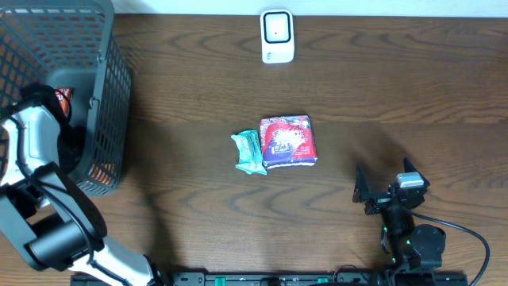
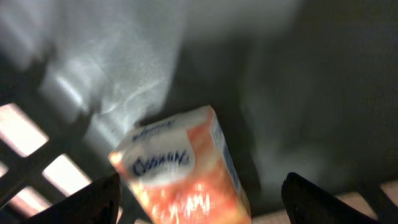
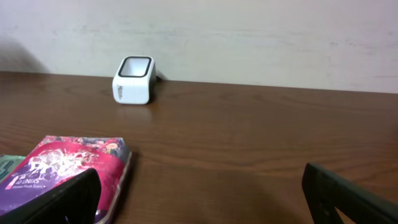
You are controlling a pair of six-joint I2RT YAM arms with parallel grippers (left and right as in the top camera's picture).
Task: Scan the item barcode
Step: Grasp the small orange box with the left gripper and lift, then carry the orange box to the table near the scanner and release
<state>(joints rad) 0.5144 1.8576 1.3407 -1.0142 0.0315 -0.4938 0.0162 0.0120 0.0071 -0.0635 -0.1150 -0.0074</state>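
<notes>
My left gripper (image 2: pixel 199 200) is down inside the grey mesh basket (image 1: pixel 111 87). Its jaws stand wide on either side of an orange-and-white tissue pack (image 2: pixel 186 177); the left finger (image 2: pixel 93 202) is close against the pack, and a gap shows before the right finger (image 2: pixel 317 199). The pack is blurred. The white barcode scanner (image 1: pixel 277 36) stands at the table's far edge, also in the right wrist view (image 3: pixel 133 79). My right gripper (image 1: pixel 385 183) rests open and empty near the front right.
A red-and-purple packet (image 1: pixel 288 141) and a green packet (image 1: pixel 249 152) lie side by side mid-table. The red packet (image 3: pixel 62 165) lies just ahead-left of the right gripper. More items show in the basket, one of them red (image 1: pixel 63 95).
</notes>
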